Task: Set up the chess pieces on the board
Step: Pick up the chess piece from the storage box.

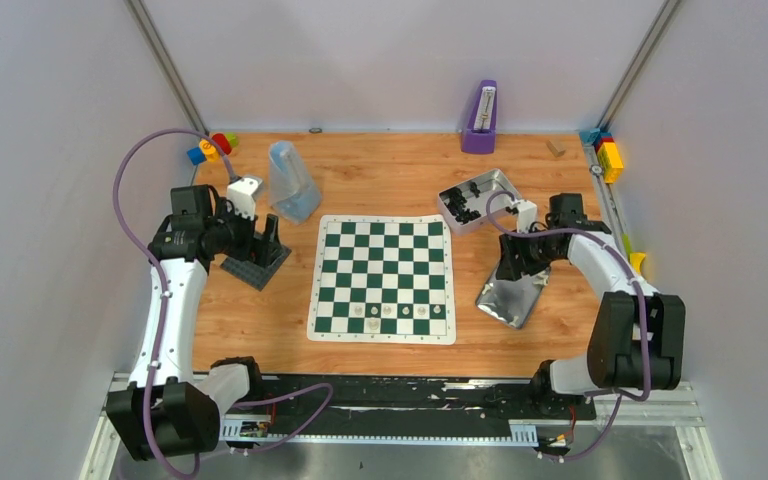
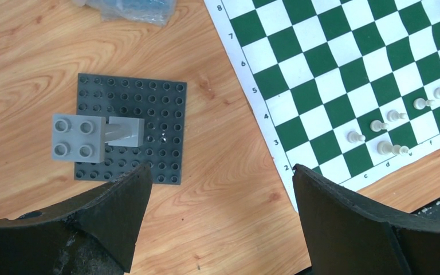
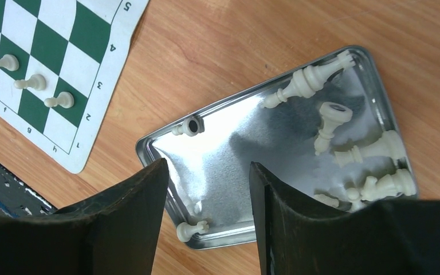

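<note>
The green-and-white board (image 1: 382,278) lies mid-table with several cream chess pieces (image 1: 388,311) along its near rows, also visible in the left wrist view as pieces (image 2: 380,125). More cream pieces (image 3: 344,152) lie on their sides in a silver tray (image 3: 235,143) to the right of the board. My right gripper (image 3: 209,166) hangs open over that tray's far half, away from the near corner, where a lone pawn (image 3: 192,229) lies against the rim, untouched. My left gripper (image 2: 220,169) is wide open over bare wood between the board and a grey plate, holding nothing.
A dark grey studded plate (image 2: 149,103) with a grey post (image 2: 79,136) sits left of the board. A clear plastic bag (image 1: 290,182) lies behind it. A second metal tray (image 1: 495,185) holds dark pieces. A purple holder (image 1: 480,118) and coloured blocks (image 1: 210,148) stand along the back edge.
</note>
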Robot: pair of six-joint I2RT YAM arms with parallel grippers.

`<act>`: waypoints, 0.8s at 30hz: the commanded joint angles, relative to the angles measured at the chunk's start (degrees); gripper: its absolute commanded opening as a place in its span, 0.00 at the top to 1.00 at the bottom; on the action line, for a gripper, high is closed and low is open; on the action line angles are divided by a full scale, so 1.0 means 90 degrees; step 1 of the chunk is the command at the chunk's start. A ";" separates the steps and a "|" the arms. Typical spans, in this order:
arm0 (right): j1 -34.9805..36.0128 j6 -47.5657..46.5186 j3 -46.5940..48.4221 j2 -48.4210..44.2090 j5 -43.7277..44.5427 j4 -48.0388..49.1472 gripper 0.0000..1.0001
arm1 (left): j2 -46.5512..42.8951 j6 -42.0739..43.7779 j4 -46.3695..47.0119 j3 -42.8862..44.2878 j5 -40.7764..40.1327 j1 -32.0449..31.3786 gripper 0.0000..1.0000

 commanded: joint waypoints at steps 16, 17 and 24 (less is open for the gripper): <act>-0.0060 -0.0555 -0.0312 -0.0436 0.1140 0.0041 0.54 | -0.0010 0.0231 -0.0063 -0.0050 0.0752 0.0045 0.00; -0.0073 -0.0473 -0.0271 -0.0412 0.1236 0.0145 0.54 | 0.0000 0.0232 -0.0069 -0.0050 0.0772 0.0050 0.00; -0.0134 -0.0092 0.0244 0.0208 0.1653 0.0497 0.57 | 0.0009 0.0251 -0.0073 -0.0052 0.0811 0.0045 0.00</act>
